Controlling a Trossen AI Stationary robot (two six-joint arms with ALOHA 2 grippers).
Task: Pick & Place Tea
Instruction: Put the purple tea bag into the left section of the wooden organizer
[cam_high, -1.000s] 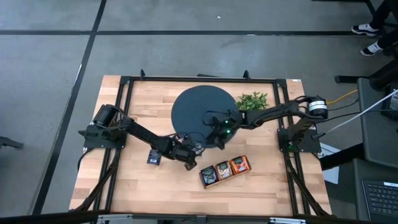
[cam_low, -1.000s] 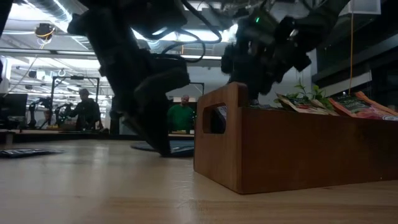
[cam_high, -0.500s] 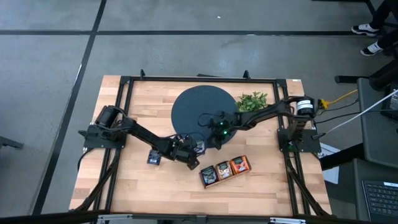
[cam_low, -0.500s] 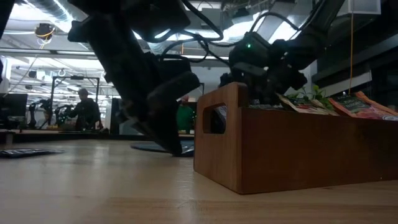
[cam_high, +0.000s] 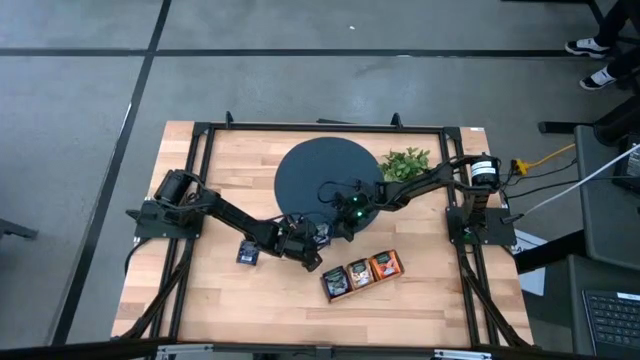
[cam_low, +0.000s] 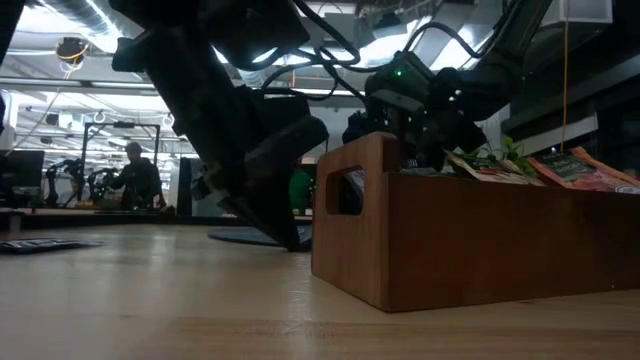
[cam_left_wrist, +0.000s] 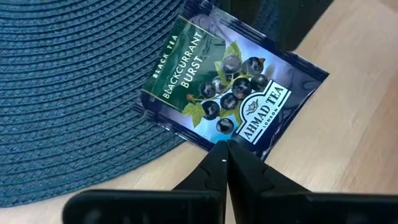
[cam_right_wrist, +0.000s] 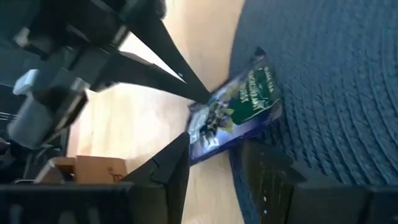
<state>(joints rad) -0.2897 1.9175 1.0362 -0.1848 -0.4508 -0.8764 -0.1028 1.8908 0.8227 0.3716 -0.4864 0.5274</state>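
A dark navy tea sachet (cam_left_wrist: 230, 81) printed with blackcurrants lies across the near rim of a round dark woven mat (cam_high: 322, 170), one corner out over the wood. My left gripper (cam_left_wrist: 225, 148) is shut on it. My right gripper (cam_right_wrist: 216, 146) is open and low by the mat's near edge. One finger stands on each side of the sachet's (cam_right_wrist: 239, 109) end; I cannot tell whether they touch it. In the high view both grippers meet at the sachet (cam_high: 320, 233). My left gripper pinches the sachet's edge (cam_left_wrist: 219, 138) over the wood, near one corner, between its two fingertips. The fingers slant down from the table's left and near side. The sachet's far part rests on the mat, and the held edge (cam_right_wrist: 202, 106) looks slightly raised.
A narrow wooden tray (cam_high: 362, 273) with three compartments of sachets lies near the front, right of the grippers; it fills the right of the low view (cam_low: 480, 235). Another dark sachet (cam_high: 248, 253) lies on the wood to the left. A green plant (cam_high: 405, 162) sits beside the mat.
My right gripper has come down and a little toward the near edge, closing on the sachet and my left gripper, its fingers still apart. My left gripper has shifted a little to the right and tipped slightly, still shut on the sachet.
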